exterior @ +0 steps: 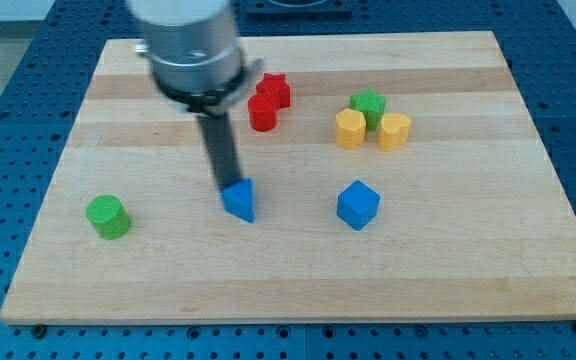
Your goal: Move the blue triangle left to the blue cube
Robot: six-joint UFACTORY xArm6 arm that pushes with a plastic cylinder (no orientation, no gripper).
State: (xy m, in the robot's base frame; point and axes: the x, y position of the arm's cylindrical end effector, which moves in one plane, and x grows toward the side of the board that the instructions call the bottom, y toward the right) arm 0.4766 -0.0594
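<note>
- Our arm carries no fingers at all, only a straight dark rod; there is nothing to open or clamp, so my tip [229, 186] is the sole working end.
- My tip sits at the upper-left edge of the blue triangle [240, 200], touching it or very nearly so; we cannot tell which, since the rod's end merges with the block's top edge.
- The blue triangle lies near the middle of the wooden board [298, 280], slightly toward the view's left and bottom.
- The blue cube [358, 205] rests well apart from it, toward the view's right, at much the same height in the view.
- The relation that matters: the triangle already lies on the cube's left, with a bare stretch of board between them. We judge that the gap must be closed by a push toward the view's right, stopping just beside the cube's left face.
- My tip is on the triangle's left and slightly above, so it is roughly on the correct side for such a push, though a little high; an off-centre contact could spin the wedge or send it downward.
- Away from the path: a green cylinder [107, 217] at the view's lower left, two red blocks [267, 102] near the top, and two yellow blocks [371, 130] with a green star [368, 103] at the upper right.
- Hidden: the blurred arm body covers the board's upper-left area, and the red blocks' shapes are hard to make out.
</note>
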